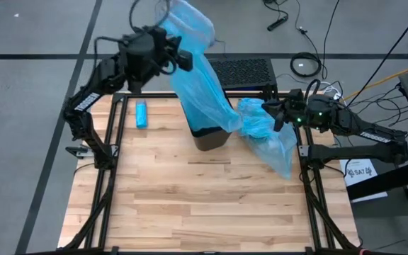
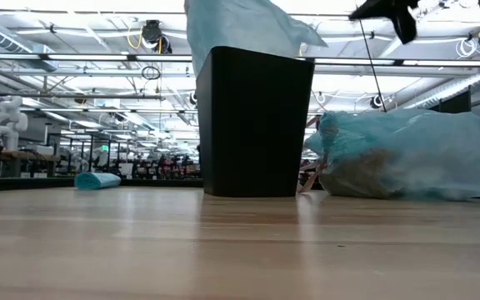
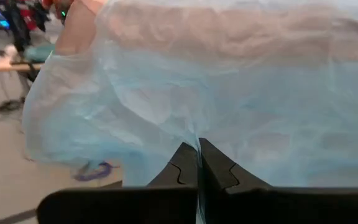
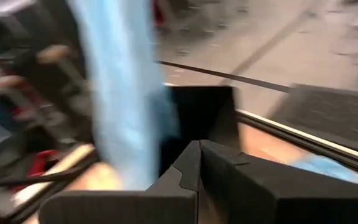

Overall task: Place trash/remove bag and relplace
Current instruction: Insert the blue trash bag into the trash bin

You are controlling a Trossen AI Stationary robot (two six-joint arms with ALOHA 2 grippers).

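Up in the top centre of the high view, the left gripper (image 1: 177, 51) is raised above the table, clenched on a fresh light-blue bag (image 1: 193, 67). The left wrist view shows the two fingers (image 3: 185, 167) pressed together with the thin film pinched between them. That bag (image 2: 240, 29) hangs down in a long sheet, its lower end dropping into the black bin (image 1: 210, 136), which stands upright toward the back of the table (image 1: 211, 205), just above the middle of the frame. In the low view the bin (image 2: 255, 121) fills the centre, with the blue film rising out of its open mouth.

Over on the right of the high view, the right gripper (image 1: 278, 113) sits just beside the bin with its jaws clenched; the right wrist view shows the fingertips (image 4: 188, 163) meeting with nothing visibly between them, the bin (image 4: 201, 115) and the hanging film straight ahead.

Right of the bin, a filled light-blue bag (image 1: 269, 138) lies slumped on the wood. The low view shows it (image 2: 407, 154) resting on its side, and the brownish mass showing through the film looks like the trash (image 2: 365, 175), though the plastic blurs the detail.

At the upper left of the table in the high view, a small blue roll (image 1: 142, 114) lies well apart from the bin; the low view has it (image 2: 97, 180) on the left.
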